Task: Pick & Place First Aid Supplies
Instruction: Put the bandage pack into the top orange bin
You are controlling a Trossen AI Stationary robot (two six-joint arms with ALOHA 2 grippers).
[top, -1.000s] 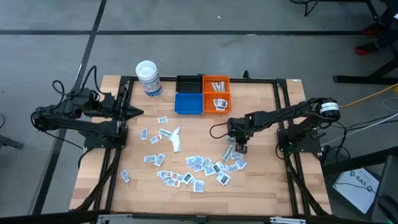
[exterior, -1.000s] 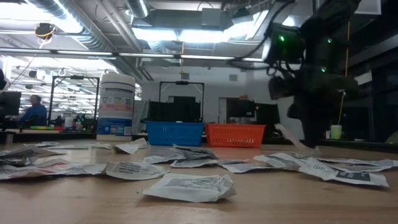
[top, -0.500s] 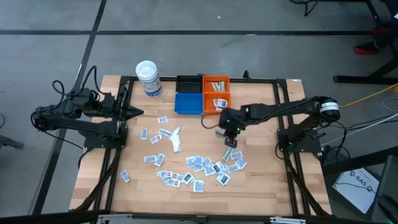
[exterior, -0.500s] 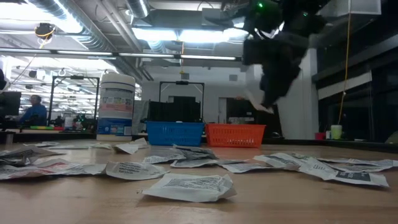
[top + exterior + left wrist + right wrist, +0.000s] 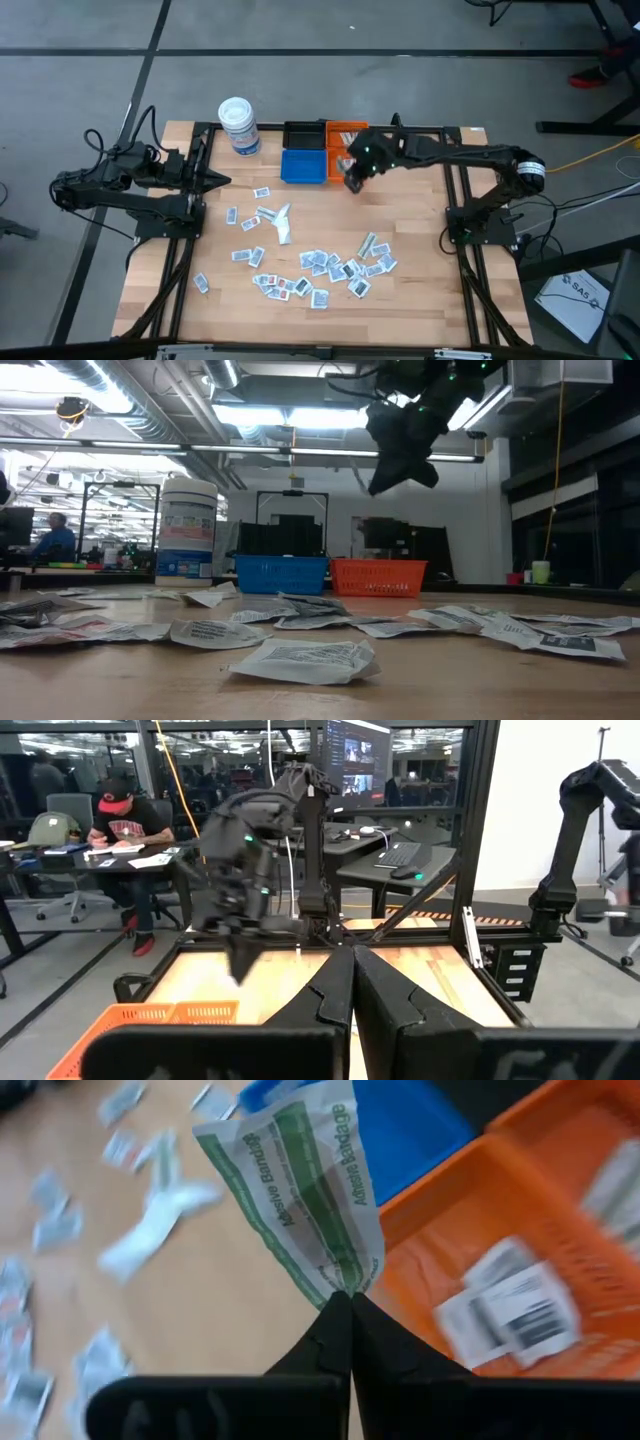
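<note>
Many small white first aid sachets [image 5: 320,268] lie flat across the wooden table. My right gripper [image 5: 353,180] hangs over the near rim of the orange bin [image 5: 348,150], shut on a white sachet with green stripes [image 5: 300,1190] printed "Adhesive Bandage". The orange bin [image 5: 530,1210] holds a few sachets [image 5: 510,1310]; the blue bin [image 5: 410,1130] stands beside it. In the low view the right gripper [image 5: 395,455] is high above the bins. My left gripper [image 5: 222,181] waits shut at the table's left edge, holding nothing. My right gripper pinches one narrow end of the sachet [image 5: 340,1285] between its two fingertips. The fingers slant down from the table's right side. The sachet sticks out beyond the fingertips, lifted clear, over the edge between the orange bin and the table.
A black bin [image 5: 303,135] stands behind the blue bin [image 5: 303,166], and a white lidded tub [image 5: 239,126] stands at the far left. A larger white wrapper [image 5: 280,222] lies mid-table. Bare wood lies between the bins and the sachet pile.
My right gripper has risen from the sachet pile at the near right and swung toward the far edge and the orange bin, rolling its wrist as it went. The sachet in it has been lifted clear of the table and carried along.
</note>
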